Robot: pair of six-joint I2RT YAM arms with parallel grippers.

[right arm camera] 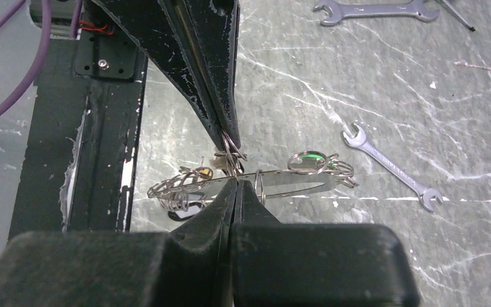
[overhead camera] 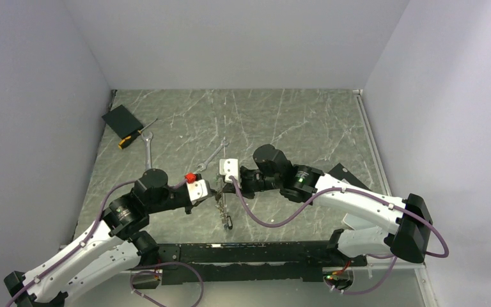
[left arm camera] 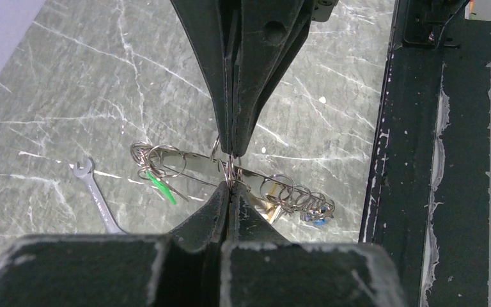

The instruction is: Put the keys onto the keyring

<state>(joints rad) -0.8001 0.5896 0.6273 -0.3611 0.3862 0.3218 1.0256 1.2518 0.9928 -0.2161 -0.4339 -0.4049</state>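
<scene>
closest to the lens, the left gripper [left arm camera: 230,187] has its jaws pressed together, tip to tip with the right gripper [left arm camera: 231,152], which is closed too. both seem to pinch small wire rings of the keyring [left arm camera: 195,161] just where the two tips meet, over the table [left arm camera: 70,96] near its front rail. the rest of the keyring trails away on both sides of the pinch, strung with rings. whether it rests on the table or hangs just above it i cannot tell. a green key [left arm camera: 162,188] sits at one end and a blue key [left arm camera: 316,219] in the tangle at the other. a spanner [left arm camera: 96,192] lies apart from all this.

by the look of it, the keyring is light, thin and stiff, with loose rings of smooth, springy wire. it will likely swing, twist and slip out of a loose pinch. the best hold seems to be the wire of a single ring, right at the fingertips and near its split, leaving the keys' plastic heads free. a hard pull could drag the whole tangle along.
</scene>
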